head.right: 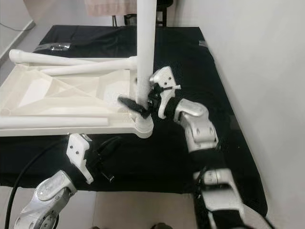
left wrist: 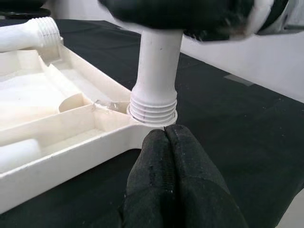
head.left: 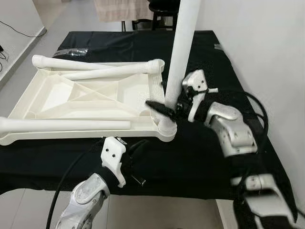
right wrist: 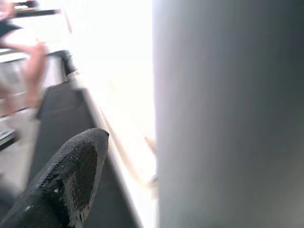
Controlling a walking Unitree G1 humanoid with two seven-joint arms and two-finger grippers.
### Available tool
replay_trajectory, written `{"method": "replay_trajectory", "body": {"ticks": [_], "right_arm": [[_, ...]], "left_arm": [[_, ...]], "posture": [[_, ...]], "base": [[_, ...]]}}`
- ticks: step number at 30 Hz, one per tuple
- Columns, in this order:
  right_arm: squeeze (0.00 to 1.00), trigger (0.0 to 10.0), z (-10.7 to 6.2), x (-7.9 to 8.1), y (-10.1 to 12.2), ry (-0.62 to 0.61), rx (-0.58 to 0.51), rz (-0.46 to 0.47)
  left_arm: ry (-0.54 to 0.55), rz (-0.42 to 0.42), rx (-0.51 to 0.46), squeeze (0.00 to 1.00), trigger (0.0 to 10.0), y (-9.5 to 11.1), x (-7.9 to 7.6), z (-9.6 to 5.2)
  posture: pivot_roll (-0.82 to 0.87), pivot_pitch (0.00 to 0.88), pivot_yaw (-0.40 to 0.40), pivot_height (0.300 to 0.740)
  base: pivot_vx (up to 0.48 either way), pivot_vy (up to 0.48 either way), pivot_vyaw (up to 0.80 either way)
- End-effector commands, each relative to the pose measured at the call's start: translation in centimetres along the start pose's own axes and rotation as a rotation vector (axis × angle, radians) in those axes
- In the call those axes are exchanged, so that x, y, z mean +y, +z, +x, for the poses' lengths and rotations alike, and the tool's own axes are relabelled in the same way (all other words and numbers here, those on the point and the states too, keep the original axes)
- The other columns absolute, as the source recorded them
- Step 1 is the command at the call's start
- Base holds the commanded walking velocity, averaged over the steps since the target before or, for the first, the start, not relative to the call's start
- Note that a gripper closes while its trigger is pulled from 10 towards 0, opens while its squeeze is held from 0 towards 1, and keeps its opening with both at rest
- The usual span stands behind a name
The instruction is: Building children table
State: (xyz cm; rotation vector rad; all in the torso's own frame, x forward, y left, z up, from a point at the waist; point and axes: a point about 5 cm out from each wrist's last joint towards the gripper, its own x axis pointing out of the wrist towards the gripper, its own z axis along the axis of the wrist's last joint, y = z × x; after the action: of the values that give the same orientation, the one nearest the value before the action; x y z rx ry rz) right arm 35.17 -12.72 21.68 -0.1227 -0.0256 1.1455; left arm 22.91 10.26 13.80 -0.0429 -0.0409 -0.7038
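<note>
A white plastic tabletop (head.left: 71,137) lies upside down on a black-covered table (head.left: 200,157). One white leg (head.left: 183,43) stands upright in the near right corner socket (head.left: 167,128). My right gripper (head.left: 170,106) is open around that leg just above the socket, one black finger on each side. The leg (right wrist: 228,114) looms large beside a fingertip (right wrist: 71,175) in the right wrist view. My left gripper (left wrist: 164,135) is shut and holds nothing. It hovers at the tabletop's front edge, its tips just in front of the leg's threaded end (left wrist: 153,108).
Three loose white legs lie on the tabletop: one along the front left (head.left: 66,125) and two crossing at the back (head.left: 112,71). A clear plastic bag (head.left: 71,51) lies at the table's back left. A white wall (head.left: 267,47) runs along the right.
</note>
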Motion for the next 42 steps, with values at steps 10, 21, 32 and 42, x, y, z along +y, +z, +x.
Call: {"method": "replay_trajectory", "body": {"ticks": [10, 21, 32, 42], "right_arm": [[0.00, 0.0, 0.4, -2.1, 0.1, 0.055, 0.017, 0.072], [0.00, 0.0, -1.3, -1.3, -2.3, -0.196, 0.049, 0.079], [0.00, 0.0, 0.5, 4.9, -8.3, -0.786, 0.142, 0.247], [1.00, 10.0, 2.4, 3.7, -6.1, -0.537, 0.125, 0.146]], "left_arm": [[0.004, -0.009, 0.031, 0.00, 10.0, -0.8, -0.4, -0.3], [-0.001, -0.016, 0.031, 0.00, 10.0, -0.6, -0.3, -0.5], [-0.004, -0.020, 0.032, 0.00, 10.0, -0.5, 0.1, -0.5], [0.025, 0.001, 0.030, 0.00, 10.0, -0.5, 0.5, -0.3]], "posture": [[0.03, 0.102, -0.033, 0.740], [0.00, 0.129, -0.023, 0.740], [-0.01, 0.134, -0.009, 0.740], [0.02, 0.118, -0.006, 0.740]], "base": [[0.000, 0.000, 0.00], [0.000, 0.000, 0.00], [0.000, 0.000, 0.00], [0.000, 0.000, 0.00]]}}
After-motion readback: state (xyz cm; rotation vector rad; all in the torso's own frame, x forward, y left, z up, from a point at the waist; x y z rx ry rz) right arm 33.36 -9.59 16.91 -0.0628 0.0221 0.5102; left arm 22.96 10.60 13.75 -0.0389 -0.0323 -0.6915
